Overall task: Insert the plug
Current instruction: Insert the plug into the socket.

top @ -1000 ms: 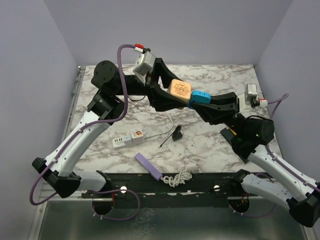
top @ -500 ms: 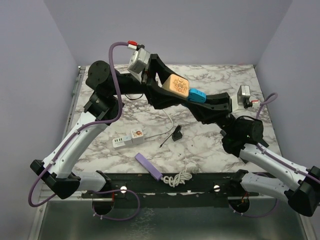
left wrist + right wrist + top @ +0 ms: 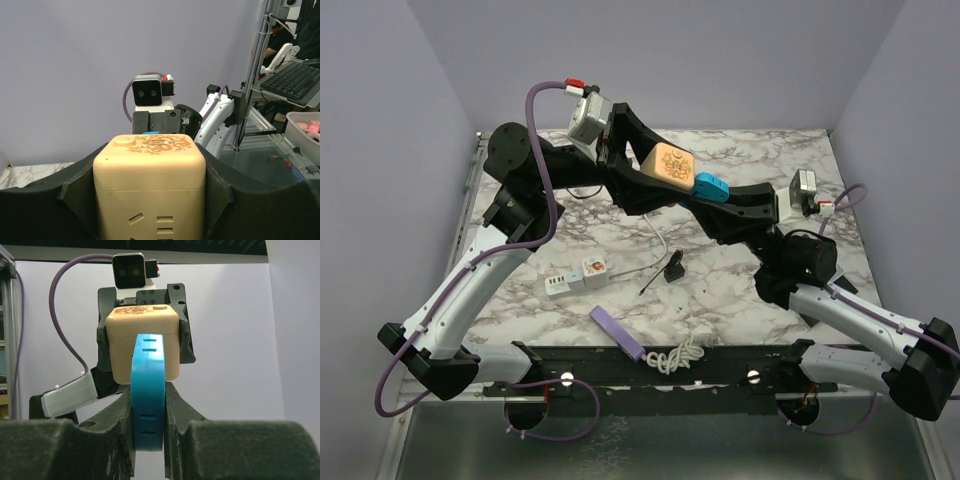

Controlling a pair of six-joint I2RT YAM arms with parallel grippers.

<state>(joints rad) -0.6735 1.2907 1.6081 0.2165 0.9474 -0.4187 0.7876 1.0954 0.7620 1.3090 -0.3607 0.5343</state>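
A cream cube socket (image 3: 667, 163) with an orange dragon print is held high above the table, my left gripper (image 3: 663, 172) shut on its sides. In the left wrist view the cube (image 3: 150, 180) fills the space between the black fingers (image 3: 75, 185). The blue plug (image 3: 710, 187) is clamped edge-on in my right gripper (image 3: 718, 196). In the right wrist view the plug (image 3: 148, 390) stands upright between the jaws of that gripper (image 3: 148, 435), and its far end meets the face of the cube (image 3: 120, 340). Its prongs are hidden.
On the marble table (image 3: 750, 150) lie a white power adapter (image 3: 578, 276), a small black plug with a thin cable (image 3: 672, 268), a purple bar (image 3: 617, 333) and a coiled white cord (image 3: 677, 353) at the front edge. Purple walls close in on three sides.
Both arms have drifted only slightly, together. The cube and the blue plug stayed pressed against each other, and neither grip changed.
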